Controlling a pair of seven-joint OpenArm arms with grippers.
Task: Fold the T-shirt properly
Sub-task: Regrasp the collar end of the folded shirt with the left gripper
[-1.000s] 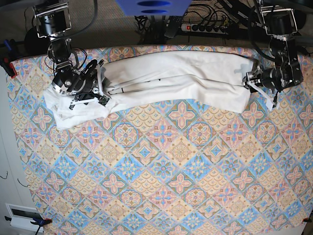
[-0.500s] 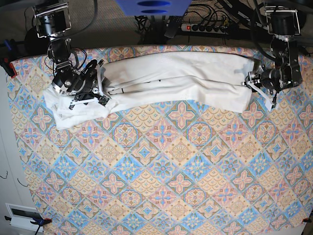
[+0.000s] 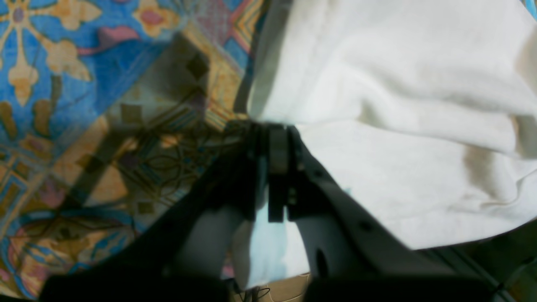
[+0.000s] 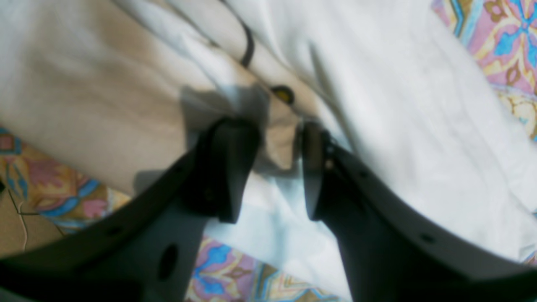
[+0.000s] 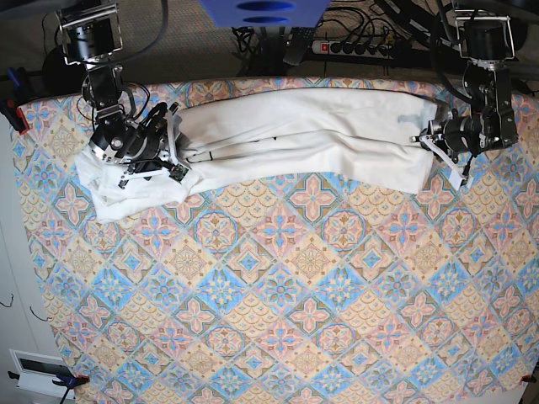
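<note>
One lengthwise fold done on the large white cloth T-shirt (image 5: pixel 295 139); crosswise folds remain. Left end effector (image 3: pixel 272 138) clenched on its hem; right end effector (image 4: pixel 277 134) parted over cloth

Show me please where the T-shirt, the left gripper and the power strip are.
T-shirt (image 5: pixel 303 139), base view, middle of the white cloth.
Left gripper (image 3: pixel 272 134), left wrist view, closed fingertips.
Power strip (image 5: pixel 354 48), base view, its middle.
</note>
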